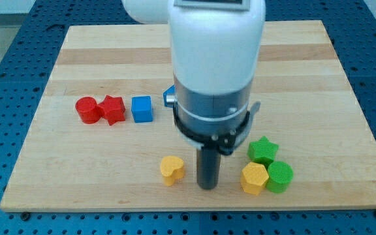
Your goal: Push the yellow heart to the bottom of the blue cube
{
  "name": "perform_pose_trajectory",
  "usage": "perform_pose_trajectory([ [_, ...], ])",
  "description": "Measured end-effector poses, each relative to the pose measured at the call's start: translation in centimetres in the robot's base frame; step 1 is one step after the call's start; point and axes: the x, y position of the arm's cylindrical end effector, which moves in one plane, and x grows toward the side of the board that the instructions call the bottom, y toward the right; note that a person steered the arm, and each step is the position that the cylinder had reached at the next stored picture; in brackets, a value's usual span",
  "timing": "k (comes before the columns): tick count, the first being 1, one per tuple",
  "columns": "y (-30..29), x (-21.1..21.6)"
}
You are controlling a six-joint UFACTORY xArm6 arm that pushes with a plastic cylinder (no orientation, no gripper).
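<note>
Counter [344, 78]: pale wooden board on a blue perforated bench, seen from the near edge.

Arm [214, 59]: large white and grey body hanging over the middle of the board and hiding part of the far centre. No pincer is fitted, so there is no open or closed state to record; the arm ends in a dark rod.

My tip [207, 187]: resting on the board near the near edge, just right of the yellow heart [172, 169], with a narrow gap between them; no contact visible.

Blocks, left row: red cylinder [87, 109], red star [113, 109], blue cube [142, 109]. A second blue block [168, 96] peeks out behind the arm, shape not clear.

Right cluster: green star [263, 150], yellow hexagon [254, 178], green cylinder [280, 177].

Key relation: the heart lies left of my tip and sits nearer and slightly right of the cube. Judgement: a push leftward, with a little travel toward the far side, would bring it under the cube.
</note>
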Motion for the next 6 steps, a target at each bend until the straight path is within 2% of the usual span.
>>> perform_pose_trajectory([
  [1, -3.2, 1.9],
  [2, -6.1, -0.3],
  [3, -3.8, -6.7],
  [4, -1.3, -8.5],
  [5, -1.6, -6.7],
  [6, -6.9, -4.2],
])
